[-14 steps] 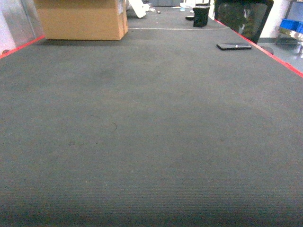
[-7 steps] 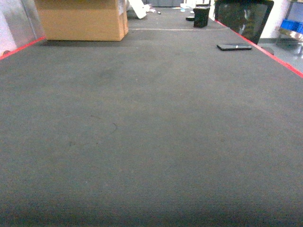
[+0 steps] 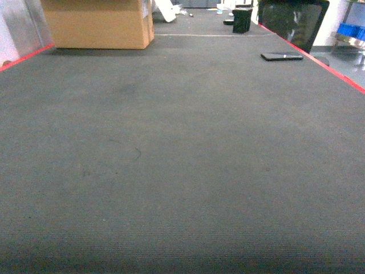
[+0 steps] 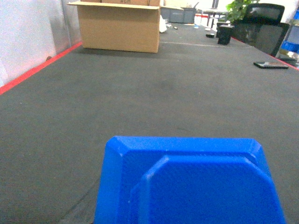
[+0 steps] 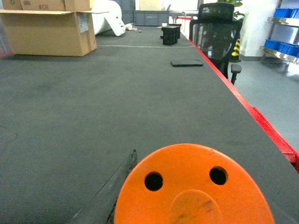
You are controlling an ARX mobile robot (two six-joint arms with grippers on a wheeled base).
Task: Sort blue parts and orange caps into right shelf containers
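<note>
The blue part (image 4: 187, 186) is filling the left wrist view at 6 o'clock; the orange cap (image 5: 194, 186) likewise on the right. Jaw states cannot be told. Blue containers (image 5: 285, 46) are waiting at 2 o'clock; sorting is pending.

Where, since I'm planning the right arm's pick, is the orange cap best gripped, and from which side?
Probably the rim: pinch the orange cap across opposite edges, coming from the near side under the right wrist camera. Its outline is round, so any diameter serves; the two holes look too small to hold. Its near edge is out of frame.
</note>
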